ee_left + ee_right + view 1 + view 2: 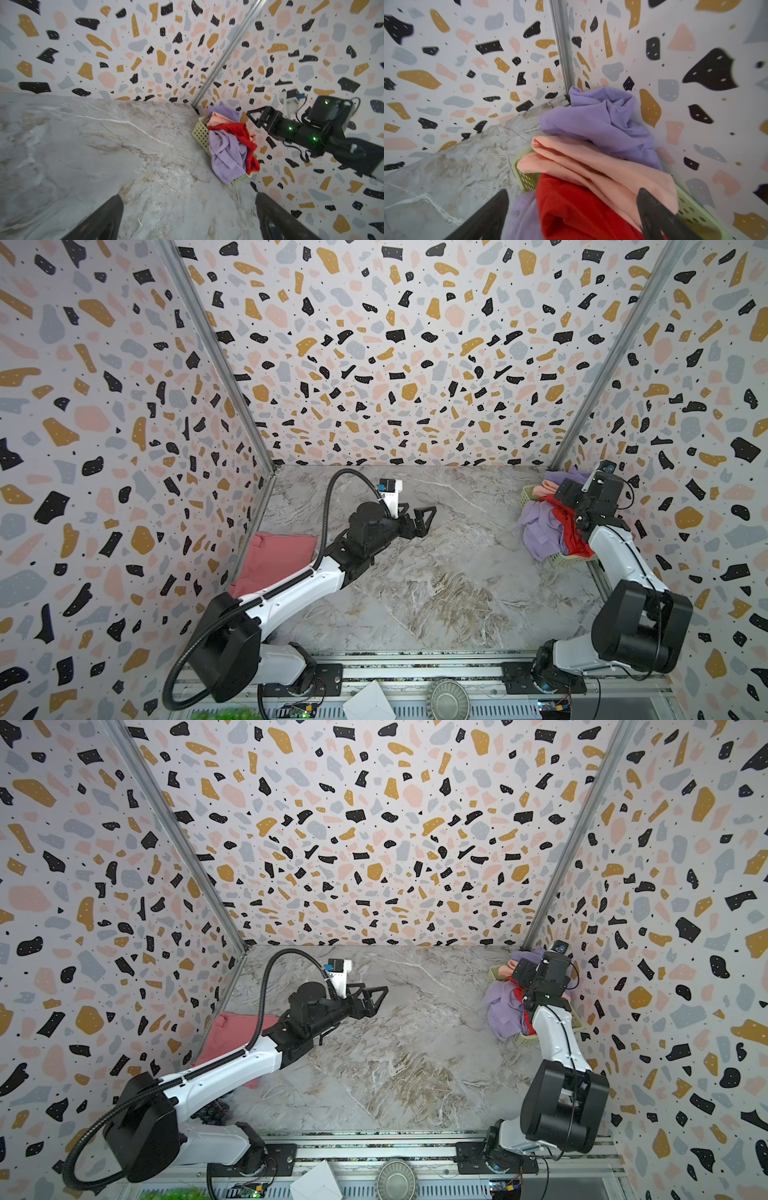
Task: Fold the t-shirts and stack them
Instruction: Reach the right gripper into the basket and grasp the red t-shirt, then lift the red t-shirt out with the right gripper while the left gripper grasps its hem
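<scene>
Top view, pink t-shirt (274,556), long axis front-to-back

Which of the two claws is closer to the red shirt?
Right. The right gripper hangs open over the red tee in the basket; the left gripper is over the table's middle, far from it.

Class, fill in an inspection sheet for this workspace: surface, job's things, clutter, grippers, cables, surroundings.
Surface: grey marble-look table.
Job's things: dusty rose t-shirt flat by left wall; lavender t-shirt, red t-shirt, peach t-shirt heaped in pale green basket.
Clutter: basket against right wall; dark grapes beneath left arm.
Grippers: left gripper, jaws open, above table; right gripper, jaws open, over the heap.
Cables: black hose looping along left arm.
Surroundings: terrazzo-patterned walls.
</scene>
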Robot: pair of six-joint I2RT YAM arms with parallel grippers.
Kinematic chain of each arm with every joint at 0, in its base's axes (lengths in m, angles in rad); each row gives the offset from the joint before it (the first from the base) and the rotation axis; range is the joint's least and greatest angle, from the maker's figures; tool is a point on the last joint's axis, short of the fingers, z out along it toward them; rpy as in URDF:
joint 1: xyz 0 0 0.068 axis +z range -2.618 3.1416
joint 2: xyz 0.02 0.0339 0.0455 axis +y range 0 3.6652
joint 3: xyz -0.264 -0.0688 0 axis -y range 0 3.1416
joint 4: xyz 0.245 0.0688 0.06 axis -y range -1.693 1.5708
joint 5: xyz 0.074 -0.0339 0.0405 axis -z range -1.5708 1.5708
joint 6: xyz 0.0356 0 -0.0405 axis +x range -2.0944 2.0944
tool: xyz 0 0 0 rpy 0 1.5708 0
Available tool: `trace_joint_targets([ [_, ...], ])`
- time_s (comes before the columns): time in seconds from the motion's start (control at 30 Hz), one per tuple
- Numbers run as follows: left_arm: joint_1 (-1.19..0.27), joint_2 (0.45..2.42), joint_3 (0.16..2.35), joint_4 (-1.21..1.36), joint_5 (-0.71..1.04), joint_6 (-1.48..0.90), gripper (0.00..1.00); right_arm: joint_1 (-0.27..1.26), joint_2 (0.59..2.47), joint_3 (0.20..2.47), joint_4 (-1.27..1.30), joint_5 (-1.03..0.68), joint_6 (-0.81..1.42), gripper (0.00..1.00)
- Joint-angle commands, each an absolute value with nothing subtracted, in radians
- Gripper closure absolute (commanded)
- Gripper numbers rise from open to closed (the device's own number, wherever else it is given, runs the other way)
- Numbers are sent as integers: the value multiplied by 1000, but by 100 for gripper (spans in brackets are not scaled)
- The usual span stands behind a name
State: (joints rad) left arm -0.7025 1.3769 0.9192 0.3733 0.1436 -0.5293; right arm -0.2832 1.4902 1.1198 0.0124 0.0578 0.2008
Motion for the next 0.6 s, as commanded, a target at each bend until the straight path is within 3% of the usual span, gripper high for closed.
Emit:
trace_joint_targets([
  [0.0, -740, 1409, 985, 337, 158, -427, 0, -287, 1535, 1166, -39, 2, 127, 7],
  [0.13, -754, 1444, 992, 333, 159, -423, 0, -288, 1597, 1183, -8, 27, 102, 8],
  [0.27, -755, 1463, 987, 339, 170, -430, 0, -288, 1660, 1211, -9, 41, 90, 18],
  [0.33, -756, 1466, 984, 344, 172, -430, 0, -288, 1680, 1215, 1, 33, 82, 38],
  [0.4, -756, 1466, 984, 342, 167, -430, 0, -288, 1684, 1222, 2, 27, 88, 70],
  [0.43, -755, 1465, 985, 339, 167, -430, 0, -288, 1676, 1222, 2, 28, 95, 81],
  [0.47, -755, 1462, 985, 338, 167, -429, 0, -288, 1659, 1219, 7, 27, 101, 88],
  [0.57, -755, 1458, 983, 337, 173, -431, 0, -287, 1567, 1199, 50, 18, 109, 96],
])
